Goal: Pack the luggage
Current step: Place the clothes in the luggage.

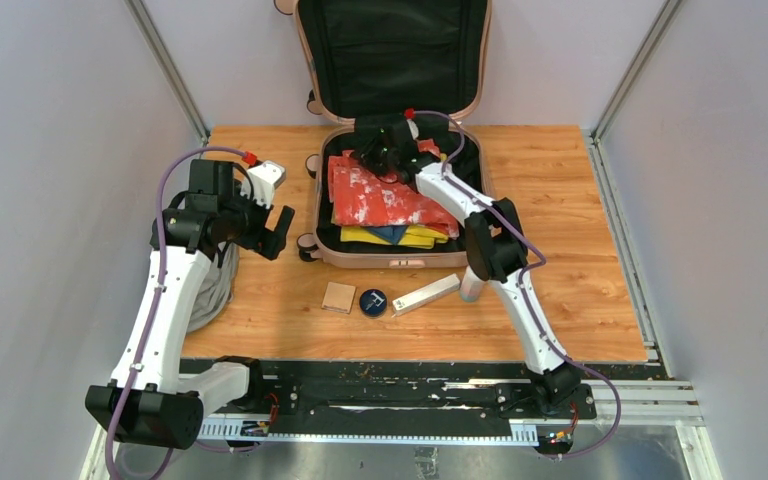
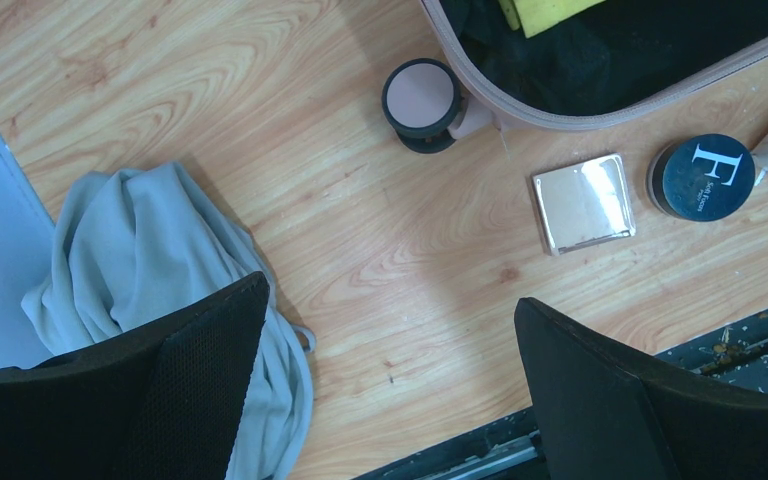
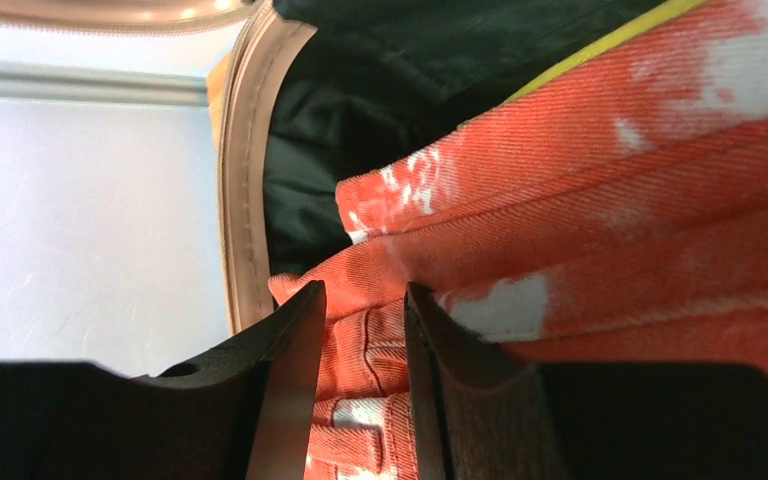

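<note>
Jaws first: the right gripper [image 3: 360, 300] stands half closed, deep in the far side of the luggage [image 1: 390, 262], with orange jeans [image 3: 600, 200] filling the narrow gap between its jaws. Whether that denim is truly pinched or just lies under them, I cannot tell. The left gripper [image 2: 390, 300] hangs with its jaws wide apart and holds nothing, out to the left of the luggage.

And the luggage itself? It lies open on the worktop [image 1: 560, 250]. Its long axis runs from left to right, with the lid propped upright at the far side. Jeans lie across the middle of the tray, and a yellow garment [image 1: 400, 237] peeks out at the luggage's near edge.

Now the key relation. The jeans' waistband end sits right at the right jaws, by the luggage's far left corner, so the right arm is the one placed to tug or flatten them.

Plenty is not yet packed. A grey cloth [image 2: 140, 250] lies bunched left of the luggage, right under the left jaws, so the left arm looks nearer to it. Just in front of the luggage's near wall lie a square compact [image 2: 585, 203], a round jar [image 2: 702, 178] and a long box [image 1: 425, 294].
</note>
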